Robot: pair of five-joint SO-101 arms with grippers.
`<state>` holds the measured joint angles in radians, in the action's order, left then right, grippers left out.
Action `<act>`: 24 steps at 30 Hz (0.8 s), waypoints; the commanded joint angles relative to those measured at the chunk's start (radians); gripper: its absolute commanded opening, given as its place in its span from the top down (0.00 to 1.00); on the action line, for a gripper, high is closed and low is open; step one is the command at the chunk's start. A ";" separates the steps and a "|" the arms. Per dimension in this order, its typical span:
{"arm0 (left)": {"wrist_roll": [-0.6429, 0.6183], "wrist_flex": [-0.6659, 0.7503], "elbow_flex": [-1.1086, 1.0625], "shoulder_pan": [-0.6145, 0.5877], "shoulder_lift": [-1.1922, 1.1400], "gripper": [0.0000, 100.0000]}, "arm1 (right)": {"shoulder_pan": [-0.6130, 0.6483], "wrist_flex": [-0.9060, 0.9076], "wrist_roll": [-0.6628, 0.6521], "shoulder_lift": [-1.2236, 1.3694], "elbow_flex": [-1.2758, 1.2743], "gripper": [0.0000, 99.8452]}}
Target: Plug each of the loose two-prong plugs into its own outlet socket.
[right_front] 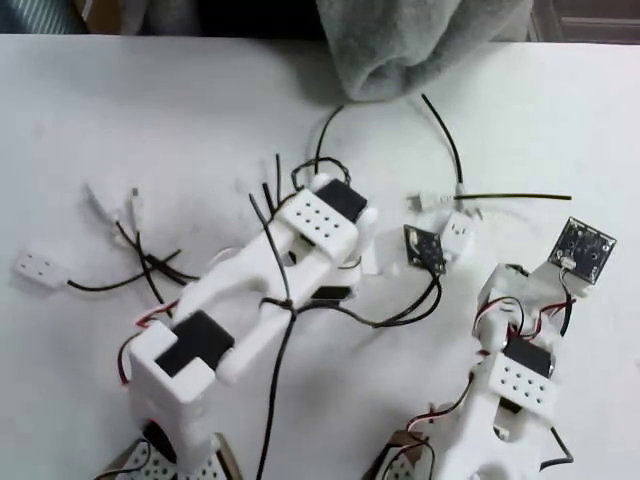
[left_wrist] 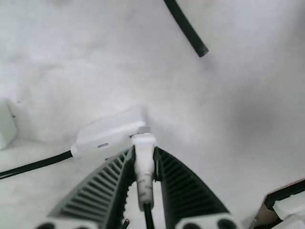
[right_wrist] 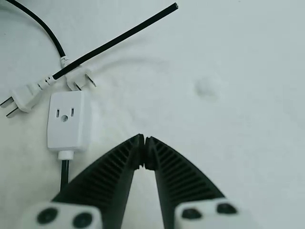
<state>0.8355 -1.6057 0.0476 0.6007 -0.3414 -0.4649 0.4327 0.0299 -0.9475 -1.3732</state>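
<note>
White tabletop (right_front: 560, 120) carries both arms in the high view. The left arm (right_front: 250, 300) lies slantwise across the middle, and the right arm (right_front: 515, 385) sits at the lower right. Near their upper ends lies a white socket block (right_front: 458, 232), with a loose plug (right_front: 420, 202) just beside it and black cords running off toward a grey cloth (right_front: 430, 45) at the far edge. Well apart, by the table's left edge, lies a second socket (right_front: 40, 268) on a black lead, with small white plugs (right_front: 134, 203) near it among more leads.

In the left wrist view the left gripper (left_wrist: 143, 155) is clamped on a held plug (left_wrist: 143, 164), its ribbed fingers (left_wrist: 107, 186) pressing the white neck from both sides. The plug's front end touches a flat white socket (left_wrist: 112, 132) lying straight ahead of the fingertips. Whether the prongs are inside it cannot be told. A cut cable end (left_wrist: 190, 36) lies farther off.

In the right wrist view the right gripper (right_wrist: 143, 143) has its tips pressed together on nothing. The socket block (right_wrist: 69, 119) lies face up beside the fingertips and apart from them, its two slots showing. Beyond it, close to its far edge, lie the loose plug (right_wrist: 21, 98) and another plug (right_wrist: 78, 81), both unplugged, with a straight black cable (right_wrist: 119, 40) crossing over them.
</note>
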 commanded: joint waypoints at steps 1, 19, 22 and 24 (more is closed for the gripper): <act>-0.008 -0.005 0.012 -0.035 -0.002 0.98 | 0.005 -0.022 0.008 0.005 0.005 0.98; -0.005 0.005 -0.008 -0.068 0.077 0.98 | 0.005 -0.022 0.008 0.005 0.005 0.98; -0.005 0.006 -0.008 -0.091 0.076 0.98 | 0.005 -0.022 0.008 0.005 0.005 0.98; -0.005 0.006 -0.008 -0.091 0.076 0.98 | 0.005 -0.022 0.008 0.005 0.005 0.98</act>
<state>0.8355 -1.6042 0.0414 0.5317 -0.3245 -0.4649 0.4327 0.0299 -0.9475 -1.3732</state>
